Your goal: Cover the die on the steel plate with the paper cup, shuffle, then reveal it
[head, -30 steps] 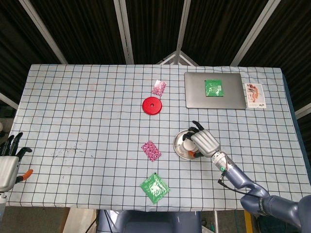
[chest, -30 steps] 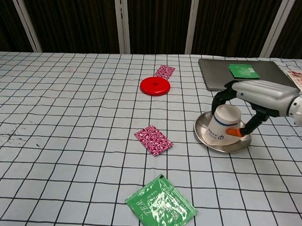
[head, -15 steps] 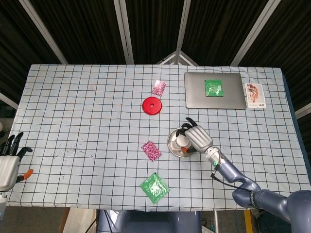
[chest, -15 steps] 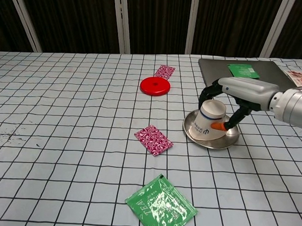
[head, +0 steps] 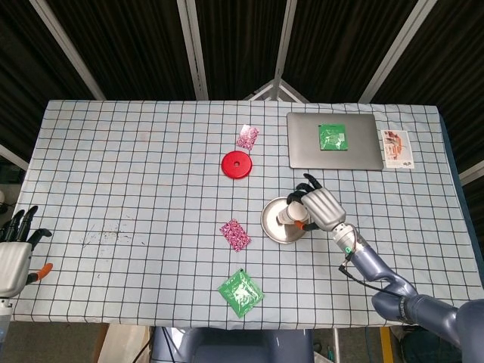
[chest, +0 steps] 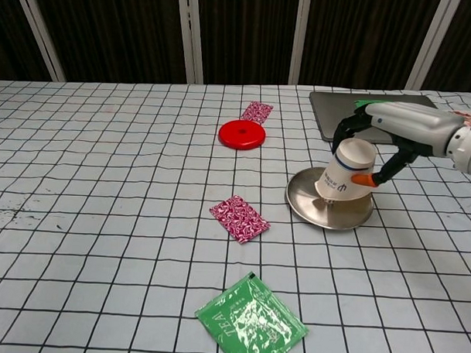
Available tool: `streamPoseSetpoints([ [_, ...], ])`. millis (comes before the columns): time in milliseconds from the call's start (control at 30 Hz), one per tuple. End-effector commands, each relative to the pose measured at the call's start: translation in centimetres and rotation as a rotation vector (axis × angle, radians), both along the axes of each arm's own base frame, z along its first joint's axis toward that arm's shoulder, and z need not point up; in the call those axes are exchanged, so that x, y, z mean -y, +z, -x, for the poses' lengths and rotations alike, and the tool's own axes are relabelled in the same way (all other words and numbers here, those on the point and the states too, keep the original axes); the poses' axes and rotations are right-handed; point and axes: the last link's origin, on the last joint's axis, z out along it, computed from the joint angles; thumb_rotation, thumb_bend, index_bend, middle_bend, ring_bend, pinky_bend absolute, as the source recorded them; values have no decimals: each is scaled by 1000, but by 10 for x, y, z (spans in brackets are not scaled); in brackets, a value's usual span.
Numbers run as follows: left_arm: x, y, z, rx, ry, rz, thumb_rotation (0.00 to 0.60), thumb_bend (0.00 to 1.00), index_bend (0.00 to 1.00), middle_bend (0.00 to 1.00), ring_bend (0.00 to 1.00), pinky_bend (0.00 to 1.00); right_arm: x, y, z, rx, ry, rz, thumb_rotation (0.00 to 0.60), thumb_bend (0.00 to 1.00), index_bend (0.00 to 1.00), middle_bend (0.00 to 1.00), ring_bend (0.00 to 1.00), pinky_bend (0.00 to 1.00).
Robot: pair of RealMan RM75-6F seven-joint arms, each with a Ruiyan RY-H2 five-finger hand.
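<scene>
Left hand idle at the table's left edge, holding nothing, fingers apart. Steel plate centre-right; inverted paper cup tilted at its right rim, grasped from the side by right hand. Die partly visible. Advise lifting the cup straight up, leaving the plate undisturbed

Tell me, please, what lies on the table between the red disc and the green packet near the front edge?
A pink patterned packet lies between the red disc and the green packet, apart from both; both views show it.
</scene>
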Motion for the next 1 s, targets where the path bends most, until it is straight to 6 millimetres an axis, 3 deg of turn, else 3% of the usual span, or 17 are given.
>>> streamPoseSetpoints([
  [33, 0, 0, 0, 1, -1, 1, 600, 236, 361, 0, 0, 128, -4, 11, 2, 11, -5, 5, 600, 423, 609, 507, 234, 0],
  [267, 1, -1, -1, 0, -4, 6, 600, 236, 361, 0, 0, 128, 4, 37, 5, 26, -34, 67, 600, 424, 609, 507, 234, 0],
  [467, 0, 0, 0, -1, 5, -5, 600, 236, 360, 0, 0, 128, 28, 54, 27, -31, -113, 143, 600, 424, 609, 507, 234, 0],
  [733, -1, -2, 0, -9, 9, -2, 600, 236, 361, 0, 0, 128, 37, 58, 63, -75, -222, 146, 600, 423, 608, 508, 234, 0],
  [1000, -1, -4, -1, -10, 9, -2, 600, 236, 361, 0, 0, 128, 34, 53, 71, -79, -214, 116, 600, 412, 589, 503, 232, 0],
])
